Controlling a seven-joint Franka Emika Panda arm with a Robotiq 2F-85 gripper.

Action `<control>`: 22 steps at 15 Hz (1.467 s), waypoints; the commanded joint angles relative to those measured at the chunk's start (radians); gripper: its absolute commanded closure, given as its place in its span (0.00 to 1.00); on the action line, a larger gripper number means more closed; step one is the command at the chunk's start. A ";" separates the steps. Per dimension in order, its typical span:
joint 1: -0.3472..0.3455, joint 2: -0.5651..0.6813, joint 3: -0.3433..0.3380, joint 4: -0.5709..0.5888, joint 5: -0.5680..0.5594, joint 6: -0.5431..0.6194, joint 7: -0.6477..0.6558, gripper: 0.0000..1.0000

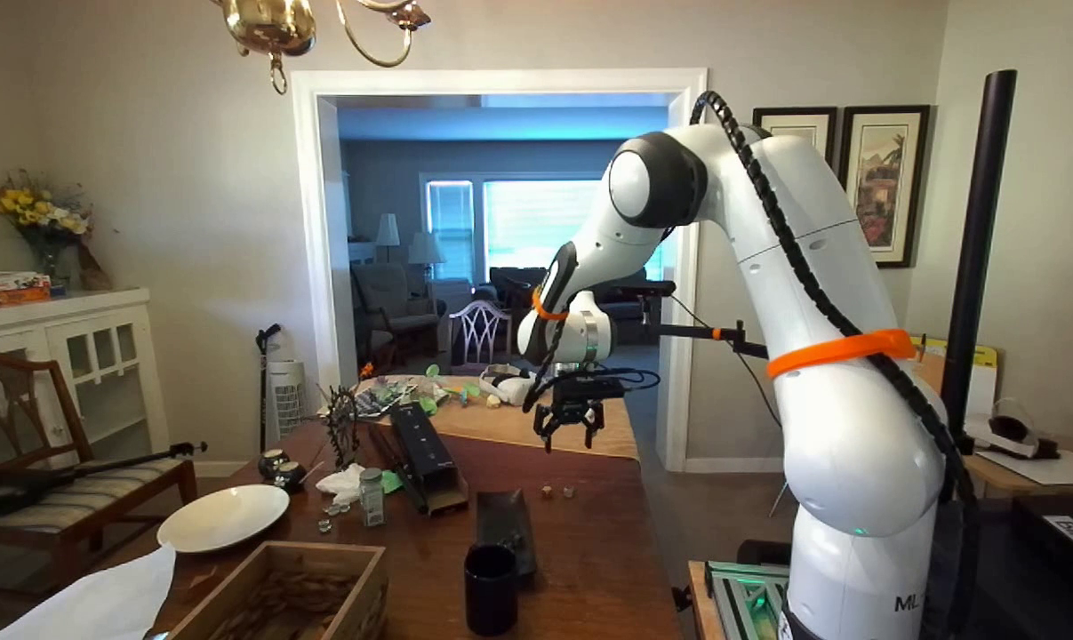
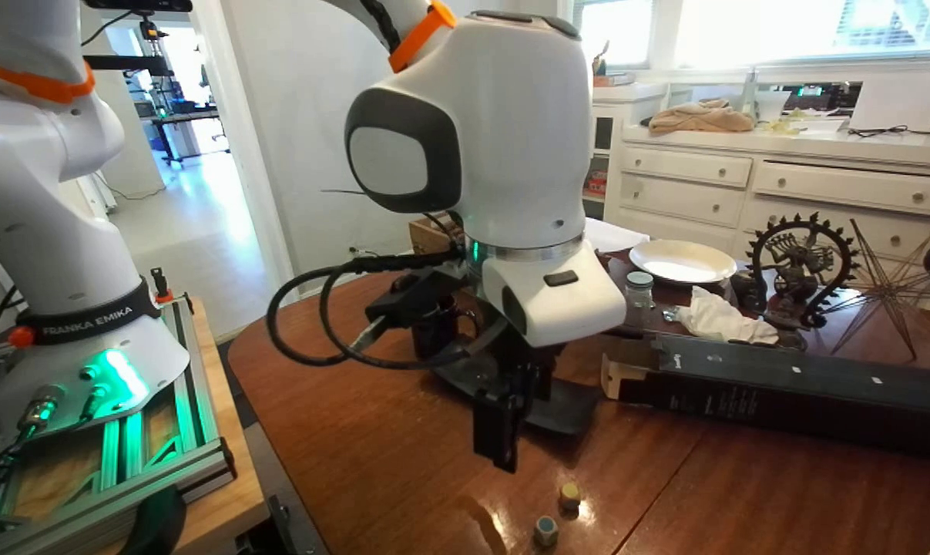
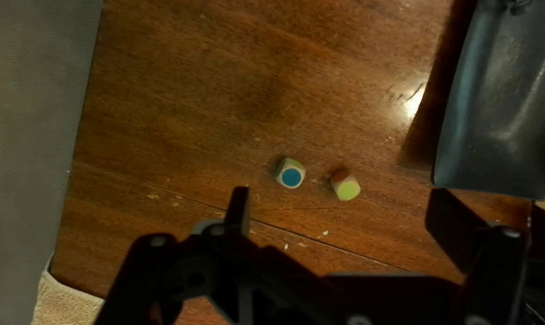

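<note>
My gripper (image 1: 568, 443) is open and empty above the wooden table. It also shows in an exterior view (image 2: 503, 435), side-on. In the wrist view its black fingers (image 3: 340, 207) stand wide apart. Two small wooden dice lie on the table, ahead of the fingertips and untouched. The die with a blue dot on top (image 3: 291, 176) is nearer the table edge. The die with a yellow-green dot (image 3: 347, 187) lies beside it, a small gap apart. Both dice show in the exterior views, the blue-dotted one (image 2: 545, 531) and the yellowish one (image 2: 569, 496).
A dark rectangular tray (image 3: 498, 113) lies near the dice, with a black mug (image 1: 490, 591) by it. A long black box (image 1: 425, 458), a glass jar (image 1: 372, 498), a white plate (image 1: 225, 518) and a wooden crate (image 1: 372, 578) stand on the table.
</note>
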 commanded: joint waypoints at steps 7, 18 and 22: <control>-0.079 0.120 0.060 0.090 -0.016 -0.026 -0.089 0.00; -0.141 0.182 0.090 0.119 -0.076 0.029 -0.175 0.00; -0.136 0.205 0.085 0.112 -0.137 0.087 -0.171 0.00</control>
